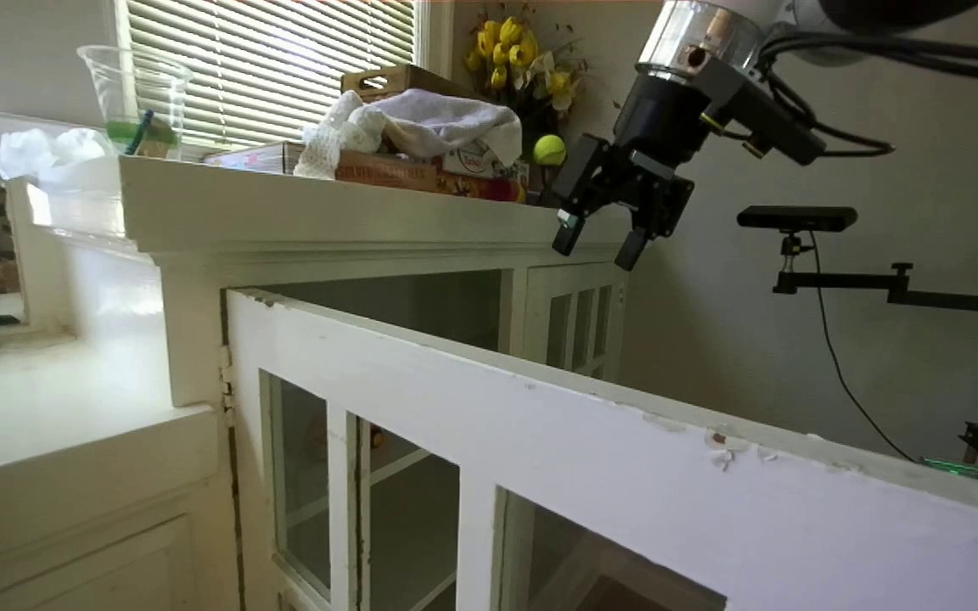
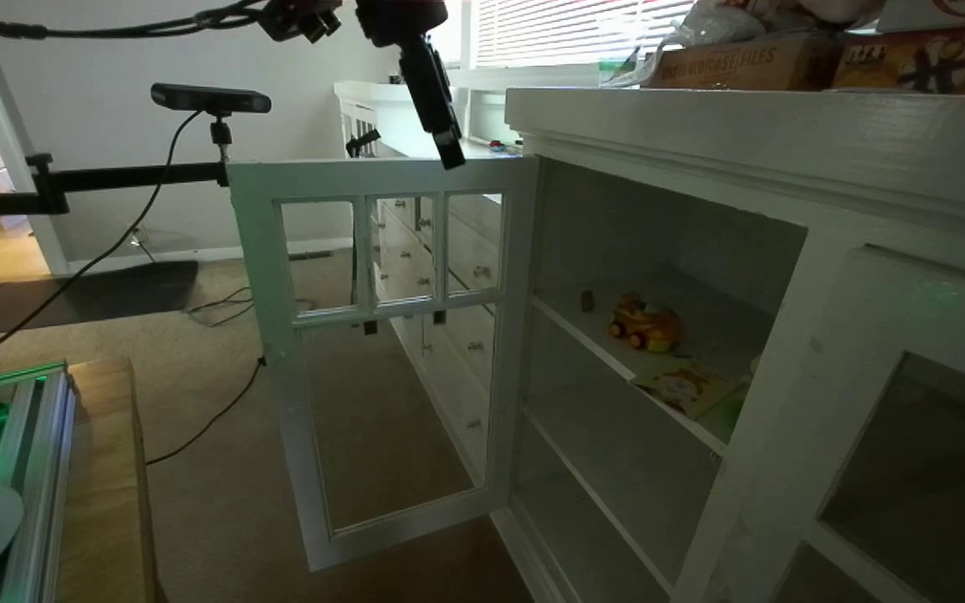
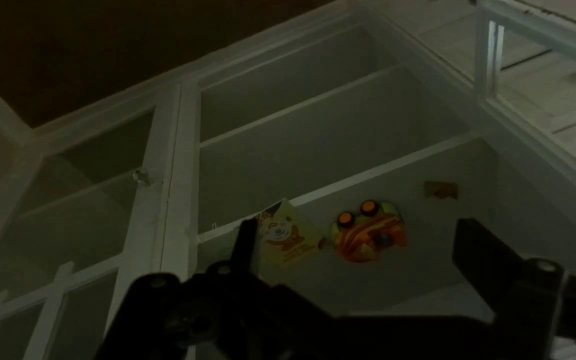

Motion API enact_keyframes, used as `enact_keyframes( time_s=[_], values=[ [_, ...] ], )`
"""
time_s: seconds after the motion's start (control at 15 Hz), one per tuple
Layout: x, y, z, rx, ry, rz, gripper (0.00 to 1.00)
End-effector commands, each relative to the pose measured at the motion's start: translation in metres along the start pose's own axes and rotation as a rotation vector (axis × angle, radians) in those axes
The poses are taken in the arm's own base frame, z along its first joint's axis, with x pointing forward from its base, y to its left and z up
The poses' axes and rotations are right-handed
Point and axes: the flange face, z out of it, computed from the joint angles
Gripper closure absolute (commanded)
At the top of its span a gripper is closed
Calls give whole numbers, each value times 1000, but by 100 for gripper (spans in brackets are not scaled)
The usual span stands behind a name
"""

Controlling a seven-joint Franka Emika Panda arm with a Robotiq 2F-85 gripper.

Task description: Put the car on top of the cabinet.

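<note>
The car (image 2: 646,325) is an orange toy with green and yellow parts. It stands on the upper inside shelf of the cream-white cabinet (image 2: 725,126), behind the open doorway. In the wrist view the car (image 3: 368,232) shows between the fingers but some way beyond them. The cabinet (image 1: 353,208) has a wide flat overhanging top, seen in both exterior views. My gripper (image 1: 598,244) is open and empty, pointing down in front of the cabinet, near the height of its top edge. In an exterior view the gripper (image 2: 451,155) appears above the open door's top rail.
The glass-paned door (image 1: 540,399) stands swung open, jutting out from the cabinet. A printed card (image 3: 288,235) and a small brown piece (image 3: 441,190) lie near the car. Boxes (image 2: 742,63), a cloth (image 1: 455,119), a tennis ball (image 1: 549,150) and a cup (image 1: 141,93) are on top.
</note>
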Motion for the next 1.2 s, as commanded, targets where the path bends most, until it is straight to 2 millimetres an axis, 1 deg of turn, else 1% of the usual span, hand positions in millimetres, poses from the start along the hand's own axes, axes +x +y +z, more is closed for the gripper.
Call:
enact_keyframes(
  time_s=[0.0,0.07,0.13,0.27,0.4,0.53,0.67,1.07,1.13],
  values=[
    [1,14,21,35,85,8,0],
    [1,18,26,50,105,17,0],
    [8,16,33,69,121,34,0],
    [10,21,41,104,164,44,0],
    [14,25,46,126,197,71,0],
    [18,28,47,130,218,147,0],
    [13,24,50,102,205,234,0],
    [-14,-9,61,134,167,387,0],
    [-12,-2,61,120,168,327,0]
  ],
)
